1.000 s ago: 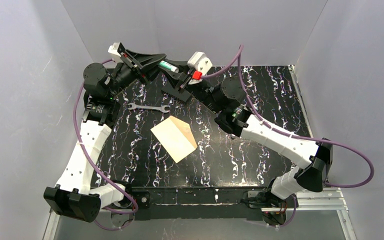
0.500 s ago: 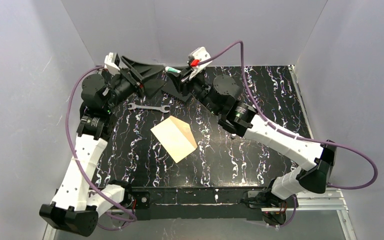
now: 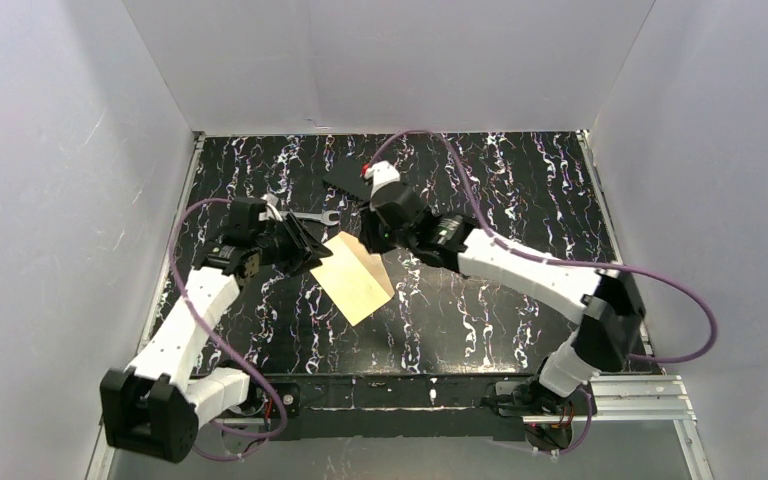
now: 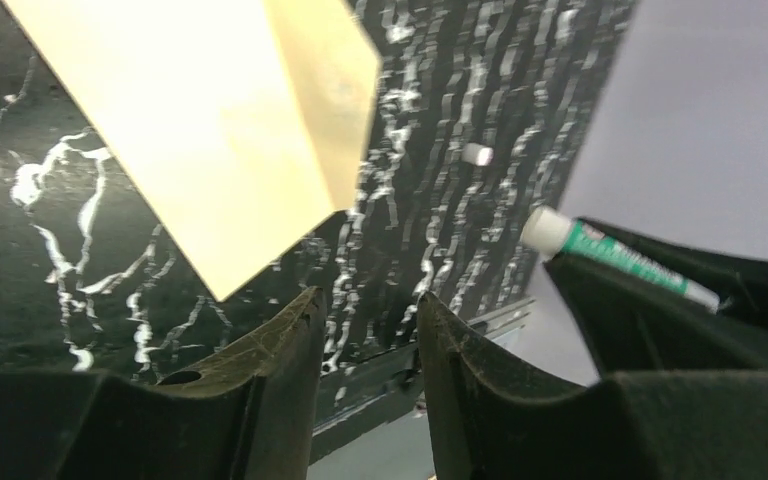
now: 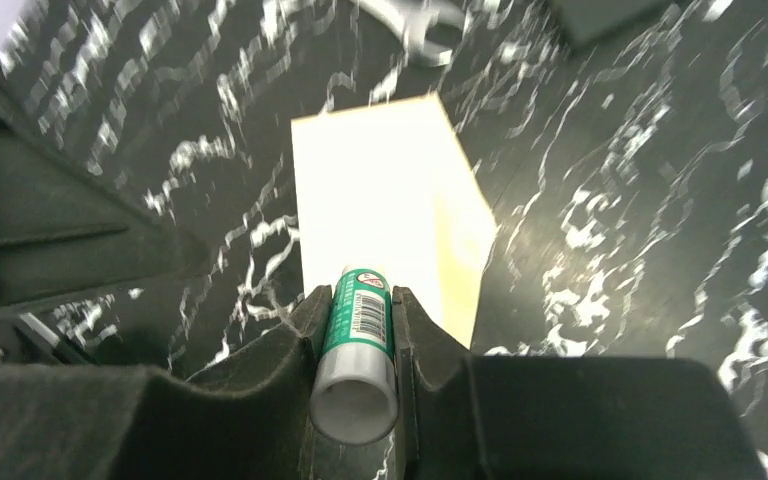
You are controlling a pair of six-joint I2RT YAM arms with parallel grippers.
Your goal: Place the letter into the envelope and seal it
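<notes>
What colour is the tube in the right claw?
The tube is green and white, best in the right wrist view.

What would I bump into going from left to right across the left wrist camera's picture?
envelope → small white bit → glue stick

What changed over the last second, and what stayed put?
Both arms swung down from the back toward the middle. The left tool, open, now sits at the left corner of the envelope. The right tool, clamping the glue stick, hovers over its far end. Envelope, wrench and black square did not move.
</notes>
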